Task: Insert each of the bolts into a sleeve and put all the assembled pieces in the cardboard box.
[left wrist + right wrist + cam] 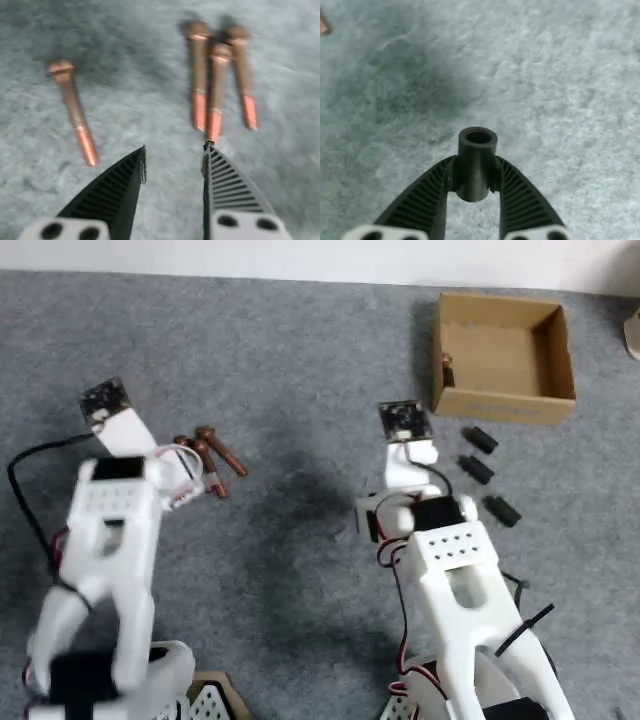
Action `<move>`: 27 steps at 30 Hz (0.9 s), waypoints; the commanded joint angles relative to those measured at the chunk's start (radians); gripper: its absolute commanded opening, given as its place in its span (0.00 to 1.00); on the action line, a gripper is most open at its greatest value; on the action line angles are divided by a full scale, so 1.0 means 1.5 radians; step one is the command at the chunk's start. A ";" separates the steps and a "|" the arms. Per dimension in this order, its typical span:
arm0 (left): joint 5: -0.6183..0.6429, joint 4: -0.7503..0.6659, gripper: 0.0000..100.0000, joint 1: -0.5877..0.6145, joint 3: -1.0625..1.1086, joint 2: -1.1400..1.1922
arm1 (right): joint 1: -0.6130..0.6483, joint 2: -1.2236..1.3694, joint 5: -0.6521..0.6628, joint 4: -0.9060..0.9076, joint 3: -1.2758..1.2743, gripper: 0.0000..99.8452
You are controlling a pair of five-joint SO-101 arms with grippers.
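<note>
Judging by the layout, the step in hand is picking up a bolt. The lone bolt (72, 110) at the left of the left wrist view looks the cleaner pick: grip across the plain shank, clear of its neighbours. The left gripper (175, 150) is moderately parted and holds nothing. One fingertip sits just beside the three clustered bolts (217, 80). The right gripper (475, 167) is clamped on a black sleeve (478, 142) with its bore unobstructed. The spare sleeves (478, 468) lie below the cardboard box (500, 405) at the upper right of the high view.

I see four copper bolts (217, 80) lying flat on the table (300, 360), three close together and one apart. Three black sleeves (474, 469) lie in a row just beside the open cardboard box (505, 405). A fourth sleeve (477, 150), its bore showing, sits clamped in my right hand (475, 161).
</note>
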State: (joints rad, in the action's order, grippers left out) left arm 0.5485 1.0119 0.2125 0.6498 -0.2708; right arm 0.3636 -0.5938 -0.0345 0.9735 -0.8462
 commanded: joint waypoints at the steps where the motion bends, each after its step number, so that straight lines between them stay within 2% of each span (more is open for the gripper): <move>1: -0.005 0.024 0.19 0.008 -0.115 0.101 | 0.037 -0.077 -0.003 0.021 0.007 0.00; 9: -0.007 0.025 0.19 -0.005 -0.335 0.311 | 0.051 -0.281 0.021 0.064 -0.039 0.00; 15: -0.001 0.070 0.19 -0.016 -0.475 0.488 | 0.068 -0.307 0.024 0.018 -0.087 0.00; 20: 0.046 0.104 0.19 -0.018 -0.507 0.550 | 0.068 -0.307 0.021 0.018 -0.092 0.00; 24: 0.048 0.113 0.19 -0.030 -0.483 0.549 | 0.067 -0.311 0.023 0.018 -0.091 0.00; 27: 0.048 0.166 0.19 -0.051 -0.480 0.538 | 0.067 -0.311 0.023 0.018 -0.091 0.00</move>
State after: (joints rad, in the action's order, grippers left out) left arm 0.6130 1.1838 0.1987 -0.0928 0.5501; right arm 0.4588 -1.0326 -0.0146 1.0196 -0.9904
